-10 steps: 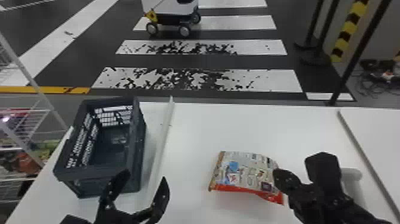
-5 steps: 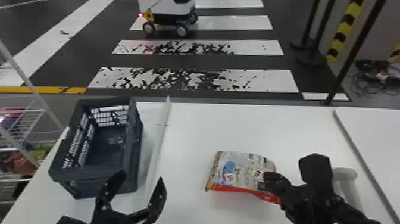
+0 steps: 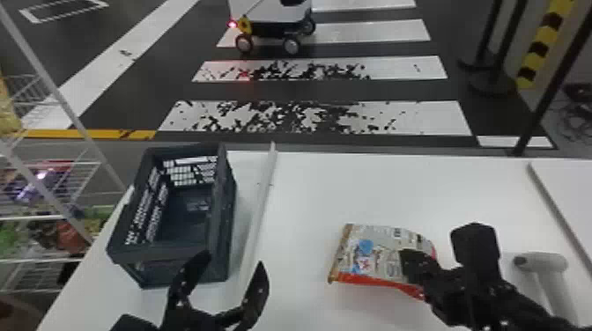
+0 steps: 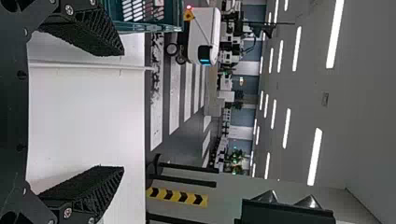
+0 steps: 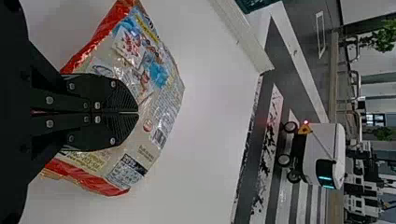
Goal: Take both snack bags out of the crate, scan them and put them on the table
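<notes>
Toward ten o'clock slid the black two-fingered right gripper (image 5: 137, 112), tips together over the shiny red-and-beige snack bag (image 3: 379, 255), maybe to push it; black left gripper (image 3: 234, 259) gapes.

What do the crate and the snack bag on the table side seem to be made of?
Crate: probably rigid, matte moulded plastic, judging by its dark, even walls with cut-out grids. Snack bag: thin glossy film, crinkled and catching light; whether foil-lined, I cannot tell.

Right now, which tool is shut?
The right tool, at the snack bag: its fingers meet. The left tool, near the crate, has its fingers apart.
</notes>
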Robot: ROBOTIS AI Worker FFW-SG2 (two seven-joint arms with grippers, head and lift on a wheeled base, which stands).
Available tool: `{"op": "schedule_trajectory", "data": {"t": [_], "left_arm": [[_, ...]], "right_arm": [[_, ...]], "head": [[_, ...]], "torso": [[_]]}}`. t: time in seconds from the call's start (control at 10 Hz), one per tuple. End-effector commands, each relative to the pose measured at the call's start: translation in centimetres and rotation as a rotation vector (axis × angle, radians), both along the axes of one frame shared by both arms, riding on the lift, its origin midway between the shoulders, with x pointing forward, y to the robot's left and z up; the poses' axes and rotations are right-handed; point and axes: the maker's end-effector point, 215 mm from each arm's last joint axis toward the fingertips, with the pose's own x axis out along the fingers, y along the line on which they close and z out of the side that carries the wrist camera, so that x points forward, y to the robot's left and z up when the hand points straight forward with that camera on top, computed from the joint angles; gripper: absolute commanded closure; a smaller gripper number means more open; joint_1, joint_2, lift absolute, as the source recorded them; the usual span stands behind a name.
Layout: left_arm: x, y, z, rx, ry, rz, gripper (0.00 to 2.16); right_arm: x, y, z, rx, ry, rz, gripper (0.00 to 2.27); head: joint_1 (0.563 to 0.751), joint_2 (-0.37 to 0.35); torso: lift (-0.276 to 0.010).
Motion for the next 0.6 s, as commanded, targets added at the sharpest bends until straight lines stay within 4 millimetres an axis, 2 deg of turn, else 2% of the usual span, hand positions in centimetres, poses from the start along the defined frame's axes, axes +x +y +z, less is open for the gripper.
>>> {"op": "schedule_trajectory", "data": {"t": [0.0, 0.3, 0.5], "left_arm": [[0.0, 0.0, 0.0, 0.000, 0.001, -0.001, 0.13], [0.0, 0.1, -0.1, 0.002, 0.002, 0.001, 0.13], [0.0, 0.1, -0.1, 0.001, 0.002, 0.003, 0.13]], "right_arm": [[0.6, -0.4, -1.2, -0.008, 0.013, -0.004, 2.27], [0.4, -1.2, -2.3, -0.036, 0.031, -0.026, 2.27], [0.0, -3.1, -3.2, -0.066, 0.050, -0.065, 2.27]], "head": [[0.695, 0.141], [0.695, 0.130], [0.695, 0.119]], "torso": [[-0.093], [-0.093], [-0.093]]}}
